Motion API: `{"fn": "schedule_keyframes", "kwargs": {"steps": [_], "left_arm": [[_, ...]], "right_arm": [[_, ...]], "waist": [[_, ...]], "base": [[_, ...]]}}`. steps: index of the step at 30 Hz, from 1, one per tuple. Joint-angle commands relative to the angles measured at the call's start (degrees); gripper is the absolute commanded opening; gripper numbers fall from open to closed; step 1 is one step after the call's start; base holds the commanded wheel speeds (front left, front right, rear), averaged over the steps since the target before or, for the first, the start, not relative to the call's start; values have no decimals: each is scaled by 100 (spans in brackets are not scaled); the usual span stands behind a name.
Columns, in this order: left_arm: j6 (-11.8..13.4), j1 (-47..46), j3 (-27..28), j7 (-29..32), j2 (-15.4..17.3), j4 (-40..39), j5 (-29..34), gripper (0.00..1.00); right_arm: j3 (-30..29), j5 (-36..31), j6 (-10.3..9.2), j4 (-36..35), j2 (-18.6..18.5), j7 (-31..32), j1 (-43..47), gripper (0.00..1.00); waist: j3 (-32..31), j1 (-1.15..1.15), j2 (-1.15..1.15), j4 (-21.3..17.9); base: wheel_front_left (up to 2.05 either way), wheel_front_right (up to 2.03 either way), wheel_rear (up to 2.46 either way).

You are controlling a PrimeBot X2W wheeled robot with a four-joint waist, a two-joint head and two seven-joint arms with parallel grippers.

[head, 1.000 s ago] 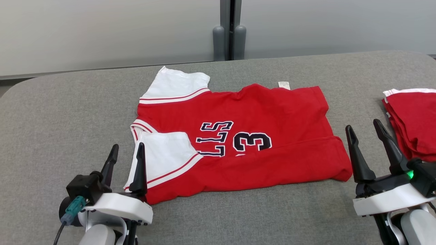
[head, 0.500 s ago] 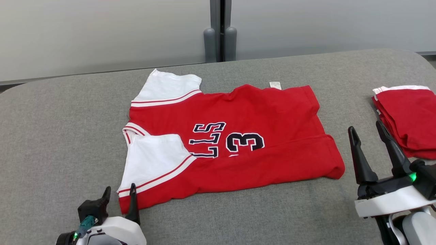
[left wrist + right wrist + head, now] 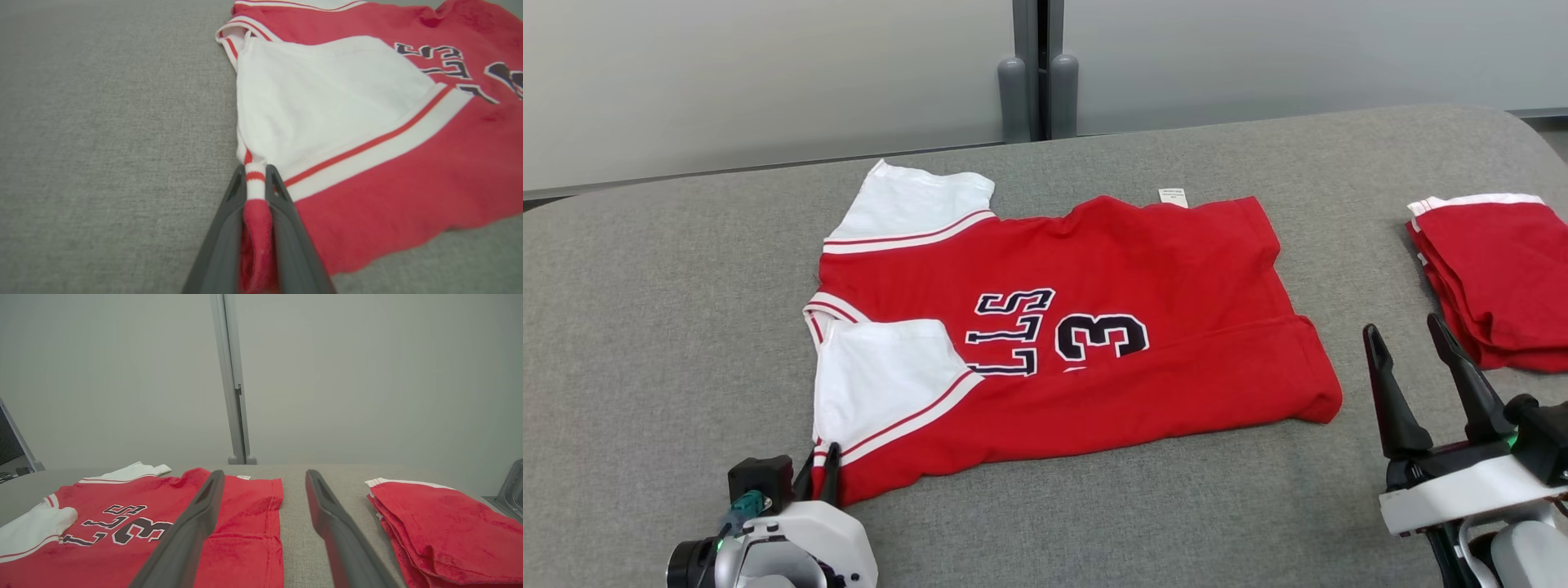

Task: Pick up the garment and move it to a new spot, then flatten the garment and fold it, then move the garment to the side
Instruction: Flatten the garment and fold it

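Left hand (image 3: pixel 819 467) is pinched narrow on the near-left corner of the shirt (image 3: pixel 1160 261), with red fabric bunched between its fingers (image 3: pixel 294 245). The shirt lies mid-table (image 3: pixel 645 327), collar to the left, hem to the right, near edge folded over. Right hand (image 3: pixel 1404 327) is spread wide and holds nothing. It sits just off the shirt's right edge, between the shirt and a folded red pile (image 3: pixel 1494 269).

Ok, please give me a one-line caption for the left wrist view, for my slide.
Left pincer shut on the sleeve-side corner of the red-and-white jersey lying on the grey fabric table.
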Motion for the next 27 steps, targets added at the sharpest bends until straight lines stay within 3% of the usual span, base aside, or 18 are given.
{"fn": "schedule_keyframes", "kwargs": {"steps": [1,16,21,27], "left_arm": [[-10,47,-6,-30,47,90,-4,0],[-147,47,-38,-319,68,-1672,379,0],[-196,140,-97,-321,31,-1933,504,0],[-249,143,-154,-321,17,-1943,584,0]], "right_arm": [[-47,56,-3,186,20,-29,64,100],[-323,849,-2,2268,608,647,-627,100],[-410,1316,-2,2963,817,852,-977,100],[-147,1481,-3,3482,805,963,-1138,100]], "waist": [[3,0,0,41],[138,0,0,467],[220,0,0,582],[274,0,0,637]], "base": [[0,0,0],[0,0,0],[0,0,0],[0,0,0]]}}
